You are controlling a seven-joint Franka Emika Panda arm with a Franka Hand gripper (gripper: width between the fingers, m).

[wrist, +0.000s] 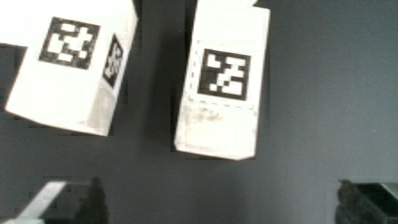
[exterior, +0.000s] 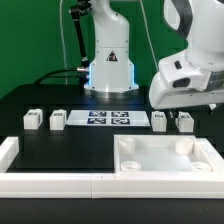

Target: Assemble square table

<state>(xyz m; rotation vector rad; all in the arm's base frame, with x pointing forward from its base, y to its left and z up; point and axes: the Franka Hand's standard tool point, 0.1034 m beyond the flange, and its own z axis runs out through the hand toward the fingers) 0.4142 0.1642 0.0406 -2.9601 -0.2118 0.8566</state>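
Observation:
The white square tabletop (exterior: 165, 155) with raised rim and corner sockets lies at the front on the exterior view's right. Four white tagged legs stand in a row behind it: two on the left (exterior: 33, 119) (exterior: 58, 119) and two on the right (exterior: 159, 121) (exterior: 184, 121). My gripper (wrist: 217, 205) hangs above the right pair, open and empty. In the wrist view the two legs (wrist: 75, 65) (wrist: 226, 85) lie below it, and dark fingertips (wrist: 63, 205) show at the edges. In the exterior view the dark fingers show below the arm's white hand (exterior: 185, 80).
The marker board (exterior: 105, 118) lies between the two leg pairs. A long white border rail (exterior: 30, 170) runs along the table's front and left. The robot base (exterior: 110, 60) stands at the back.

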